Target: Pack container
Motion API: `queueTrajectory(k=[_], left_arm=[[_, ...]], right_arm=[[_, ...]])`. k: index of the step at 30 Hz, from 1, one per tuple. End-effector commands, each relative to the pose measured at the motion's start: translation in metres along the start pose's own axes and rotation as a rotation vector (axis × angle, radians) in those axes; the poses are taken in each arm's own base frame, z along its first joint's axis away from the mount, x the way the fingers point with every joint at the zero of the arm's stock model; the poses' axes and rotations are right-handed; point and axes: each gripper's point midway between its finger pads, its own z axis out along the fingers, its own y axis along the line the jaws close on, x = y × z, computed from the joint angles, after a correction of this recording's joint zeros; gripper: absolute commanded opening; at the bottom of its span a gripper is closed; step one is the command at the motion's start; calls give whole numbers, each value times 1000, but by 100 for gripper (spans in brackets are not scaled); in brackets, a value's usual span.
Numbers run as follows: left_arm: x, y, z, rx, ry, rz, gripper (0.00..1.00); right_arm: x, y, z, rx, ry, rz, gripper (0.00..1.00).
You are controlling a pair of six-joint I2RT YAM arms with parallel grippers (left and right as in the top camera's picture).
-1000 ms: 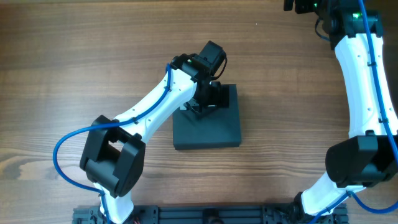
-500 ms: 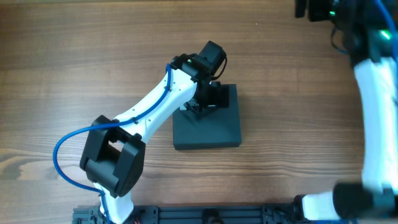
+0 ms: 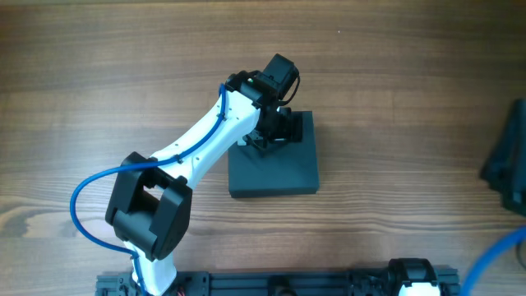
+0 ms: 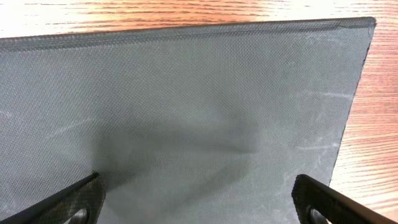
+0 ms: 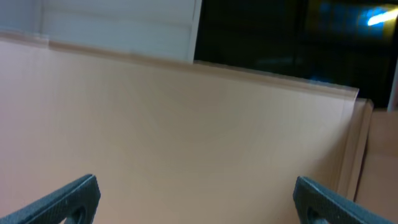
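Observation:
The container (image 3: 278, 171) is a dark teal-grey box with its lid shut, lying flat on the wooden table near the middle. My left gripper (image 3: 274, 131) hovers over its far edge. In the left wrist view the container's textured lid (image 4: 186, 93) fills the frame, and my left gripper (image 4: 198, 190) is open and empty just above it. My right gripper (image 5: 196, 186) is open and empty, facing a plain tan surface. In the overhead view only a blurred dark part of the right arm (image 3: 507, 164) shows at the right edge.
The wooden table (image 3: 394, 99) surrounds the container. A black rail (image 3: 271, 285) runs along the front edge. In the right wrist view a tan board (image 5: 186, 112) has a white panel and a dark area behind it.
The right arm has swung from the top right corner down to the right edge, mostly out of the overhead view. The left arm and the container have not moved.

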Motion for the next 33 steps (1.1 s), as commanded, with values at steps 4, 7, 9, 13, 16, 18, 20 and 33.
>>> queueTrajectory(k=[4, 7, 9, 13, 16, 18, 20, 33], left_arm=[[0, 33, 23, -123, 20, -24, 100], [0, 33, 23, -123, 20, -24, 100], [0, 33, 23, -123, 20, -24, 100], [0, 33, 23, -123, 20, -24, 100], [0, 33, 23, -123, 20, -24, 100], [0, 33, 23, -123, 20, -24, 100], [0, 33, 23, -123, 20, -24, 100], [0, 33, 23, -123, 20, -24, 100]], right_arm=[[163, 19, -26, 29, -21, 327, 100], [216, 27, -41, 27, -55, 372, 100], [240, 31, -46, 28, -47, 348, 100], [292, 37, -46, 38, 19, 351, 100], [312, 40, -47, 39, 39, 351, 100], [324, 42, -49, 40, 53, 353, 100], [331, 43, -51, 41, 66, 354, 100], [400, 42, -66, 116, 350, 348, 100]])
